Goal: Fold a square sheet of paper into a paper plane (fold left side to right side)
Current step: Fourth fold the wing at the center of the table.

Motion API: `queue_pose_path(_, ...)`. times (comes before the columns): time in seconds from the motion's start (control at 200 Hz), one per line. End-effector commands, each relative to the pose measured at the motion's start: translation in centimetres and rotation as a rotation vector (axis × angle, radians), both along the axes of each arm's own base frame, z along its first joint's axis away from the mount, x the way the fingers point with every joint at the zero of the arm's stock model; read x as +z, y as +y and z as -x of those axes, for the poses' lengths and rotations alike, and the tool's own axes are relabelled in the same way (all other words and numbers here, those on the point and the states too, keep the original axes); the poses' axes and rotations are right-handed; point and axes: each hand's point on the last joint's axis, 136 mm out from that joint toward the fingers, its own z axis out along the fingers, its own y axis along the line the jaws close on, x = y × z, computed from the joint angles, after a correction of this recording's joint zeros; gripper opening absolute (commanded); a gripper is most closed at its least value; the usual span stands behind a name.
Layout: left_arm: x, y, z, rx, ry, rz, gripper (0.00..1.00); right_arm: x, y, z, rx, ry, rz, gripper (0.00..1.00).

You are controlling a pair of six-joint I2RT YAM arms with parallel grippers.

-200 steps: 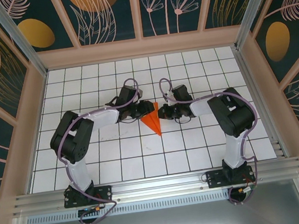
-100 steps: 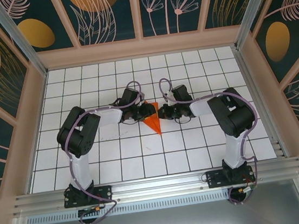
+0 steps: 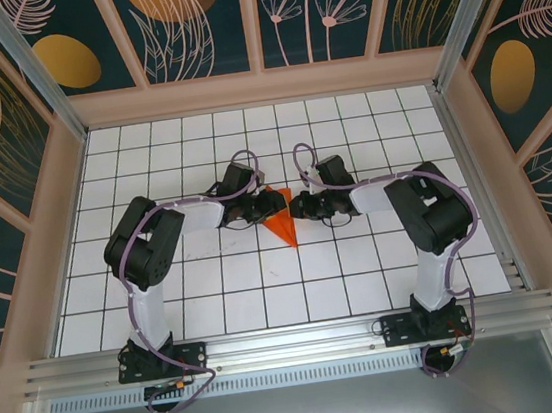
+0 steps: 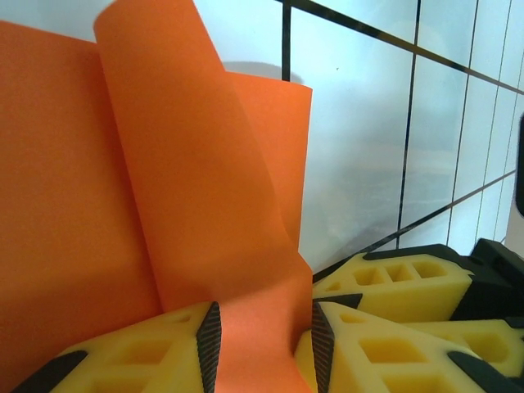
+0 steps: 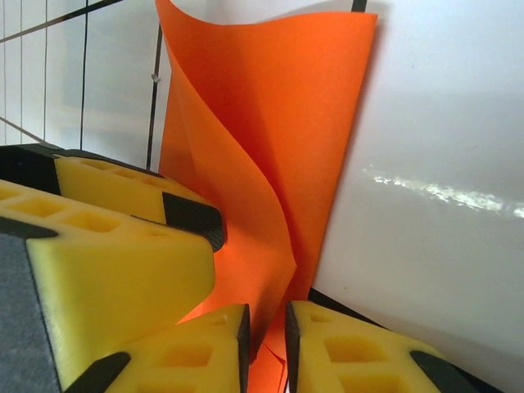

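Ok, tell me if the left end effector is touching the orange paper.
Touching. The left wrist view shows the orange paper running between the fingers of the left end effector, meeting both black pads with no gap.

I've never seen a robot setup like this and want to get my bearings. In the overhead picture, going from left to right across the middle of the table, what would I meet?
left wall → left arm → folded orange paper → right arm → right wall
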Motion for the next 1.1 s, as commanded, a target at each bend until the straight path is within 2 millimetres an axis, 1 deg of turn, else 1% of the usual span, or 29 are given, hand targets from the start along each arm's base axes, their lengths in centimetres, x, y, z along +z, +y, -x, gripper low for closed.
queue_pose_path(0.0,-4.2,1.9,1.5,0.042,0.072,-0.114,0.38,0.9,-1.1,0.3,-0.01,-0.022,0.065,0.28)
queue_pose_path(0.05,-4.2,1.9,1.5,0.042,0.072,-0.115,0.38,1.7,-1.4,0.4,-0.016,-0.036,0.07,0.3)
queue_pose_path(0.125,-4.1,1.9,1.5,0.042,0.07,-0.114,0.38,2.6,-1.9,0.9,-0.019,-0.046,0.076,0.31)
queue_pose_path(0.245,-4.0,1.9,1.4,0.042,0.066,-0.112,0.37,4.1,-1.8,2.6,0.004,-0.05,0.037,0.29)
queue_pose_path(0.315,-3.9,1.9,1.4,0.042,0.064,-0.111,0.37,4.7,-1.2,3.9,0.033,-0.045,0.009,0.25)
queue_pose_path(0.375,-4.0,1.9,1.4,0.042,0.066,-0.112,0.37,5.1,-0.2,5.0,0.064,-0.04,-0.026,0.24)
queue_pose_path(0.415,-3.9,1.9,1.4,0.043,0.064,-0.111,0.37,5.4,0.1,5.3,0.072,-0.038,-0.047,0.23)
queue_pose_path(0.44,-3.9,1.9,1.4,0.042,0.065,-0.112,0.37,5.4,0.9,6.0,0.099,-0.033,-0.058,0.23)
queue_pose_path(0.485,-3.9,1.9,1.4,0.041,0.065,-0.111,0.37,5.5,1.8,6.5,0.126,-0.033,-0.07,0.23)
queue_pose_path(0.585,-3.9,1.8,1.4,0.04,0.064,-0.111,0.37,5.2,2.9,6.6,0.148,-0.029,-0.063,0.22)
queue_pose_path(0.771,-3.9,1.8,1.5,0.038,0.064,-0.112,0.37,3.7,3.4,6.1,0.151,-0.004,-0.037,0.22)
queue_pose_path(0.936,-3.8,1.8,1.5,0.036,0.063,-0.113,0.37,1.9,2.8,6.5,0.15,0.033,0.019,0.21)
queue_pose_path(1.096,-3.8,1.8,1.4,0.035,0.061,-0.115,0.37,0.9,2.0,7.0,0.143,0.055,0.055,0.21)
